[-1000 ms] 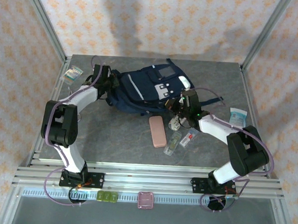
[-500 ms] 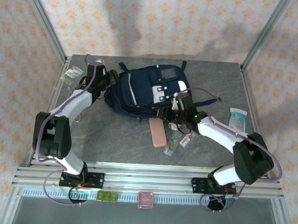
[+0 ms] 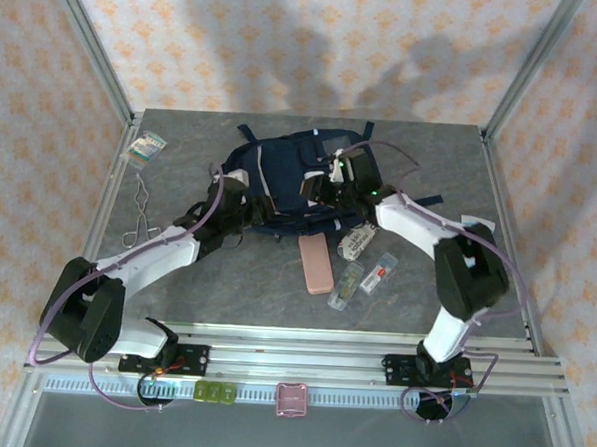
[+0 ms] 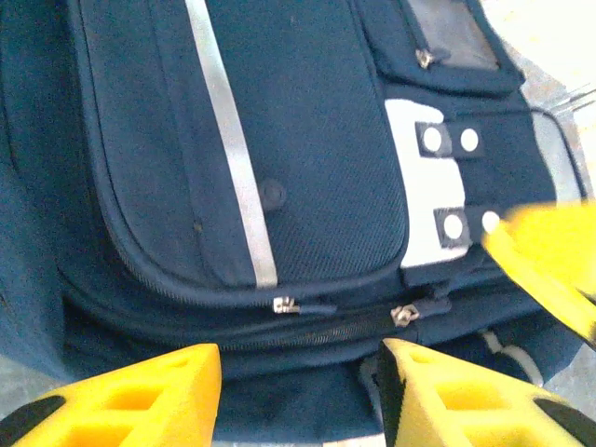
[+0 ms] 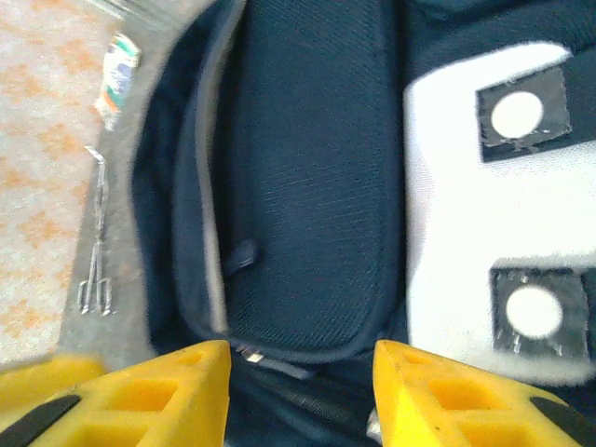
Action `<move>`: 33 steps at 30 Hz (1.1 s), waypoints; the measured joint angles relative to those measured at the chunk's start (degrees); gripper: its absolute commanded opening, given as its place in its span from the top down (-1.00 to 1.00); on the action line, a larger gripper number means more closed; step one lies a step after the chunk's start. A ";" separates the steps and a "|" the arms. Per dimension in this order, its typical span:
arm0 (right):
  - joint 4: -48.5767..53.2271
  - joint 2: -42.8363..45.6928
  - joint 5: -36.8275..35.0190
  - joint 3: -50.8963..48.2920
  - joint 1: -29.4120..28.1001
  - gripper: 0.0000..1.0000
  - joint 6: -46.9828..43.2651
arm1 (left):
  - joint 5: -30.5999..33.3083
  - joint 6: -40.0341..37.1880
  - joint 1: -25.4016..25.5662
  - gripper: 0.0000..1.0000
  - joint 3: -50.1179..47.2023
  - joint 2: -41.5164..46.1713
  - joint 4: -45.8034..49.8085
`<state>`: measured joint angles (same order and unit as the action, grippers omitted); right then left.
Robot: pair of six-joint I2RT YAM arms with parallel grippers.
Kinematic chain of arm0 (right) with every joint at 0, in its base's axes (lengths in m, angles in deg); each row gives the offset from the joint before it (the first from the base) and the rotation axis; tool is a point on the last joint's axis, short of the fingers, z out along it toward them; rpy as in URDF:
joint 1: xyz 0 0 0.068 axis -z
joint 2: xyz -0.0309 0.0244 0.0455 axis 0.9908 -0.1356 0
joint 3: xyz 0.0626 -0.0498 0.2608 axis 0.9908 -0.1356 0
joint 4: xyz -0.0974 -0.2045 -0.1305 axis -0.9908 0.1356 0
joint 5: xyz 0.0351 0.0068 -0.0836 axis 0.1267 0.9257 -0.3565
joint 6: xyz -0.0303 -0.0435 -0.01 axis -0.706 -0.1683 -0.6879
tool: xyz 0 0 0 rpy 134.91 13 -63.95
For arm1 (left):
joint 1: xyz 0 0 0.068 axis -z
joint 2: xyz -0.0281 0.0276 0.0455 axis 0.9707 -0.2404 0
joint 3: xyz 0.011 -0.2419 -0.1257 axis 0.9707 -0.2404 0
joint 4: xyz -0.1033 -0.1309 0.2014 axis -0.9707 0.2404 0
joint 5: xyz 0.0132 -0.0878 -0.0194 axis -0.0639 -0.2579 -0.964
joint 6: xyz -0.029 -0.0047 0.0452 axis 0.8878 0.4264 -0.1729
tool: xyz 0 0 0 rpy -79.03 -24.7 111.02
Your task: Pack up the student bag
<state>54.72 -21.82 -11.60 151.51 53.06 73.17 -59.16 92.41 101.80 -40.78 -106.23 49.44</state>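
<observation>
the student bag (image 3: 281, 178) lies flat just ahead of and under the left gripper (image 4: 298, 372), whose yellow fingers stand apart with nothing clamped between them. the right gripper (image 5: 298, 363) hangs over the bag's front from the other side, its fingers likewise spread and holding nothing. what is inside the bag cannot be seen; the front pocket's zip looks closed. it is one navy fabric backpack with one grey stripe down the front, a white patch carrying four round snaps, and two zip pulls close in front of the left fingers. nearer the bases than the right gripper lie one pink case (image 3: 316, 263) and two clear packets (image 3: 347, 284), apart from the bag.
</observation>
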 measured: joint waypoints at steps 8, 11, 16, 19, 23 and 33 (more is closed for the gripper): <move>-0.61 -8.24 2.54 5.29 0.20 0.16 2.32 | 3.43 1.73 1.42 0.29 -2.95 -3.48 -5.75; -1.68 -10.21 2.93 6.34 0.07 0.52 3.37 | 3.72 1.79 1.53 0.33 -3.17 -7.23 -7.48; 0.61 -13.66 2.54 10.80 -0.26 0.26 4.22 | 4.24 1.22 1.68 0.22 -3.21 -12.85 -9.29; 3.61 -15.15 -0.02 14.25 -1.22 0.31 4.33 | 4.68 0.90 2.01 0.10 -2.78 -14.64 -10.01; 5.64 -16.00 -2.78 15.41 -1.68 0.59 4.98 | 6.40 0.46 2.93 -0.02 -2.01 -15.23 -10.47; 2.45 -16.31 -2.73 13.66 -1.46 0.85 6.75 | 12.52 0.09 4.68 -0.15 4.83 -23.39 -10.49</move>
<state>57.17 -38.13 -14.34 165.17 51.60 79.92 -46.63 92.50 106.48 -35.95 -129.62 38.94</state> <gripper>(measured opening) 0.082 0.580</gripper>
